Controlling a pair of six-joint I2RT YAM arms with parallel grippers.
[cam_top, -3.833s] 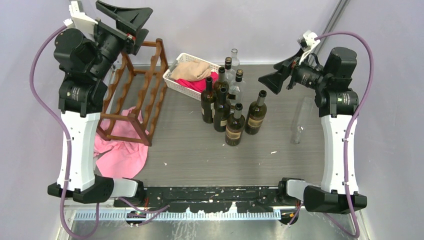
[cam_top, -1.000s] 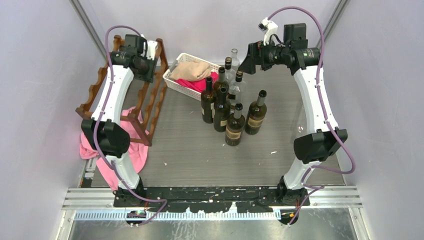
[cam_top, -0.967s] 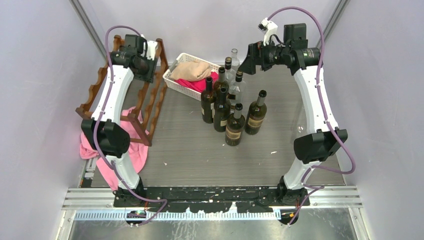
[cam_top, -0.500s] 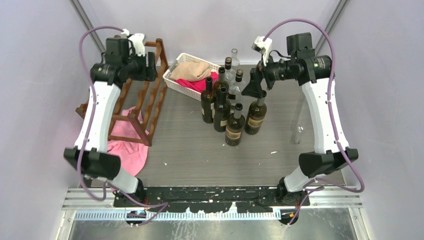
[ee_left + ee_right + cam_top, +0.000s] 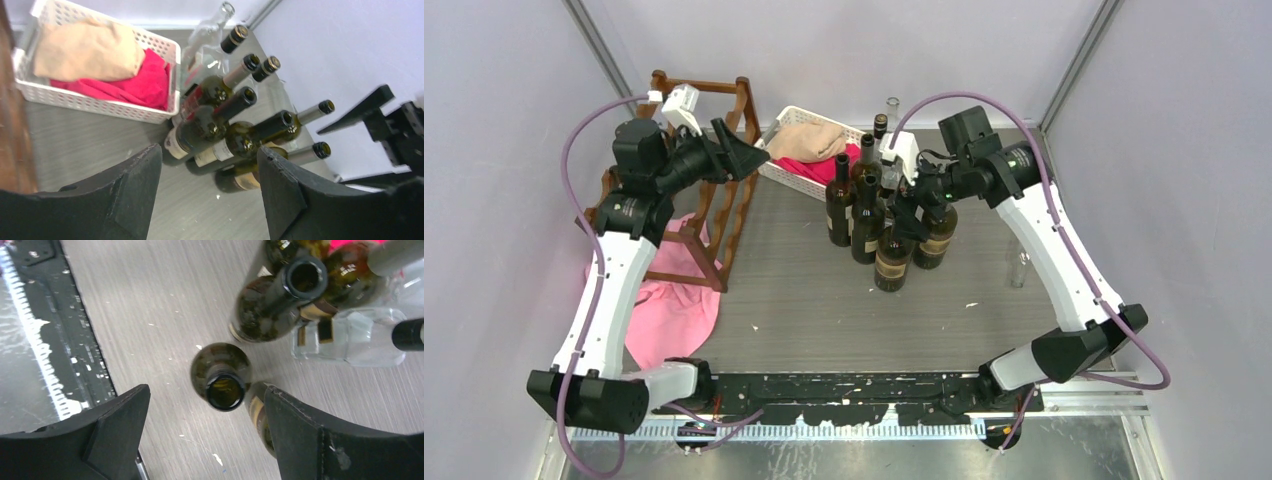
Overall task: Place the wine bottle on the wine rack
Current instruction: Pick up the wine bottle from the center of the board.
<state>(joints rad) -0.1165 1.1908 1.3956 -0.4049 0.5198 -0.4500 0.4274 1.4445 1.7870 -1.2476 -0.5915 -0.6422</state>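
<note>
Several dark wine bottles (image 5: pixel 864 215) stand in a cluster mid-table. The reddish-brown wine rack (image 5: pixel 744 105) stands at the back left, partly hidden by my left arm. My right gripper (image 5: pixel 902 210) is open and hovers over the front bottles. In the right wrist view the open mouth of one dark bottle (image 5: pixel 225 390) lies between the spread jaws of the gripper (image 5: pixel 206 392), untouched. A second bottle (image 5: pixel 257 412) is next to the right finger. My left gripper (image 5: pixel 749 158) is open and empty beside the rack, facing the bottles (image 5: pixel 225 140); the wrist view shows its jaws (image 5: pixel 209 152) apart.
A white plastic basket (image 5: pixel 789 172) with tan and red cloths sits behind the bottles and also shows in the left wrist view (image 5: pixel 30 87). A pink cloth (image 5: pixel 674 310) lies under the rack's front. A clear glass bottle (image 5: pixel 1021 265) lies alone at the right.
My right gripper has come down and forward from the back, over the front bottles. My left gripper has swung away from the rack top, towards the bottles.
</note>
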